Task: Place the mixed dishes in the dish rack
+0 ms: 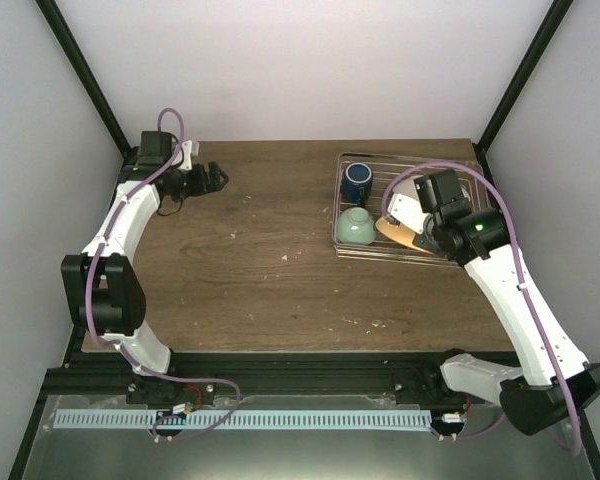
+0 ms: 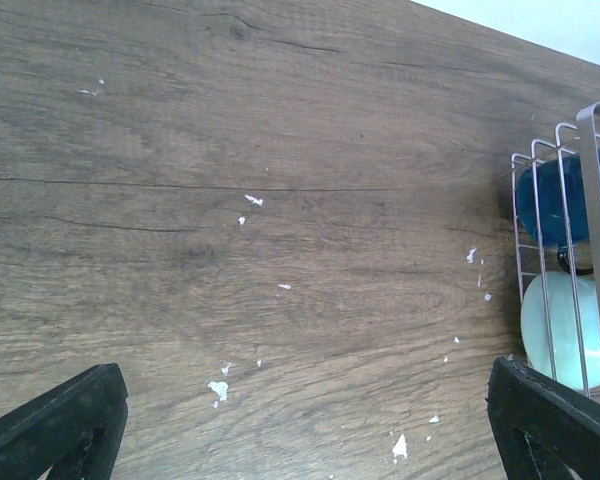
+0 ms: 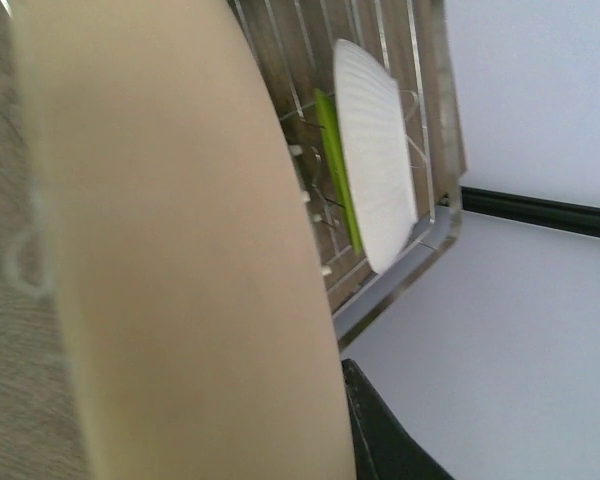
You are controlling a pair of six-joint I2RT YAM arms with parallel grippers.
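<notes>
The wire dish rack (image 1: 450,170) lies at the back right of the table. A dark blue mug (image 1: 357,182) and a pale mint bowl (image 1: 355,227) rest in its left part. My right gripper (image 1: 417,232) hangs over the rack, shut on a tilted orange-patterned plate (image 1: 392,232). In the right wrist view that plate's beige underside (image 3: 180,250) covers about the left half of the picture and one dark finger (image 3: 385,435) presses against it. A white plate (image 3: 375,150) and a green plate (image 3: 330,150) stand on edge in the rack (image 3: 405,285). My left gripper (image 1: 212,178) is open at the far left.
The left wrist view has bare wood with white flecks (image 2: 218,388) between the two fingers (image 2: 60,420), and the rack's end with mug (image 2: 560,195) and bowl (image 2: 565,325) at the right edge. Dark frame posts (image 1: 520,70) rise behind the table's corners.
</notes>
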